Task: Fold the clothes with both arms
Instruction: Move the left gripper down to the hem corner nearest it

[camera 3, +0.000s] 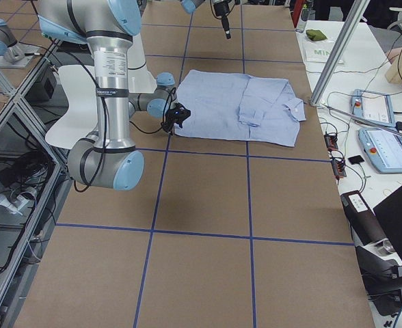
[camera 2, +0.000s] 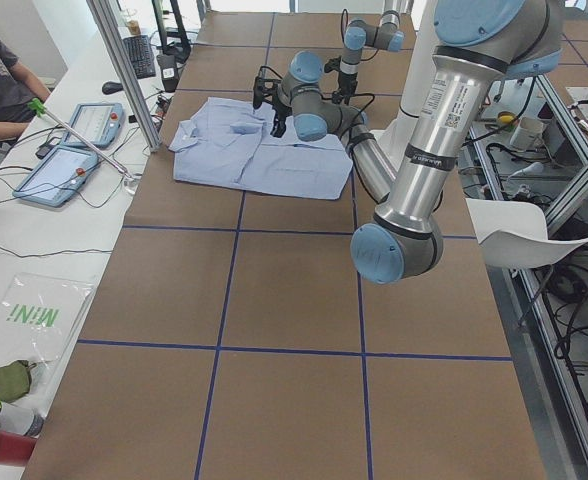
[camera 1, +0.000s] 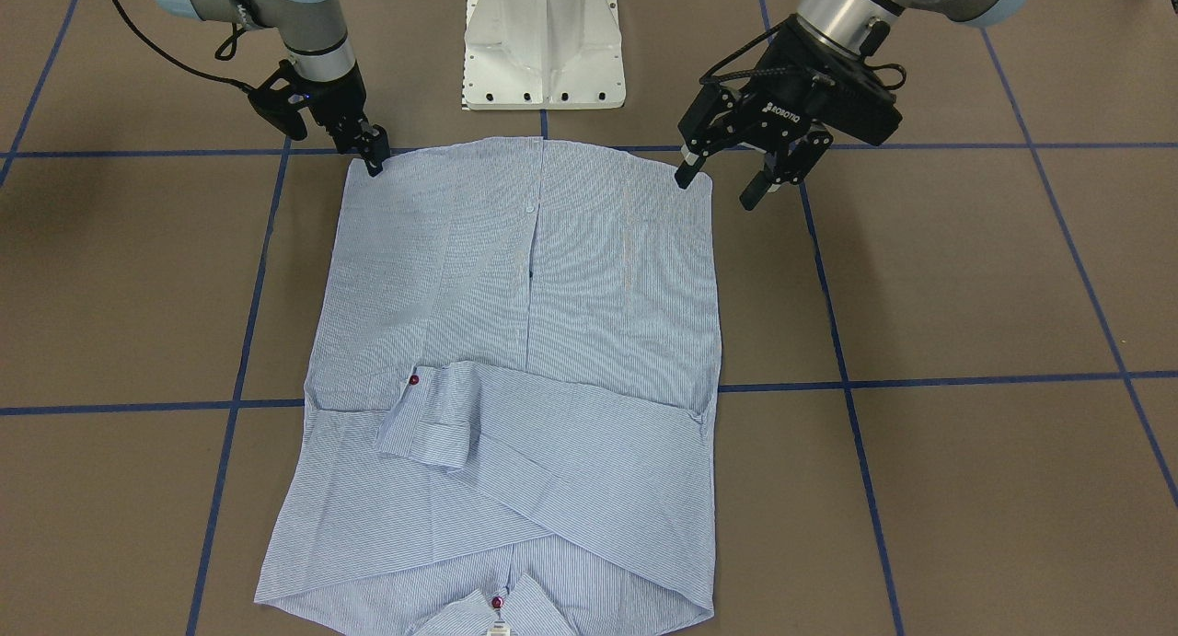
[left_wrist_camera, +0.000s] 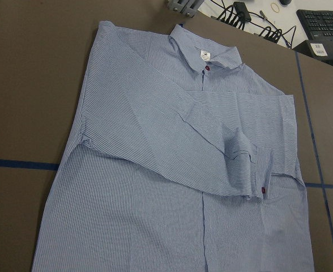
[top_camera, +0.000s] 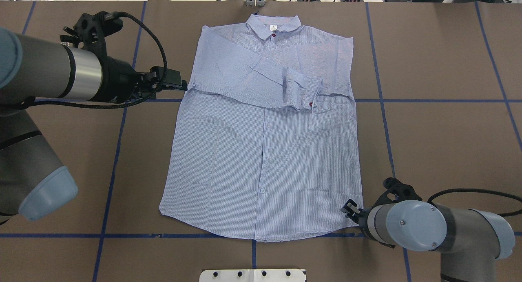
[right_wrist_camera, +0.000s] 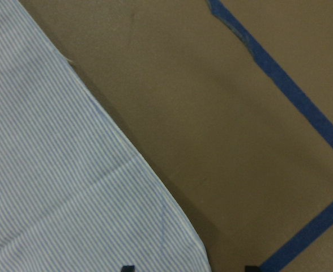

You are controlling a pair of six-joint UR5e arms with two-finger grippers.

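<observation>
The light blue striped shirt (top_camera: 265, 151) lies flat and buttoned on the brown table, collar (top_camera: 274, 27) away from the robot, both sleeves folded across the chest. My right gripper (camera 1: 373, 153) is low at the hem corner on my right side. It is open: in the right wrist view its fingertips (right_wrist_camera: 127, 267) stand apart at the corner of the cloth (right_wrist_camera: 53, 170). My left gripper (camera 1: 720, 183) is open and empty. It hangs high beside the shirt's left edge (top_camera: 179, 84), and the left wrist view looks down on the upper part of the shirt (left_wrist_camera: 183, 170).
The white pedestal base (camera 1: 543, 42) stands just behind the hem. Blue tape lines (camera 1: 920, 383) grid the table. Operator tablets (camera 2: 74, 150) and a metal post (camera 2: 124, 70) stand beyond the collar end.
</observation>
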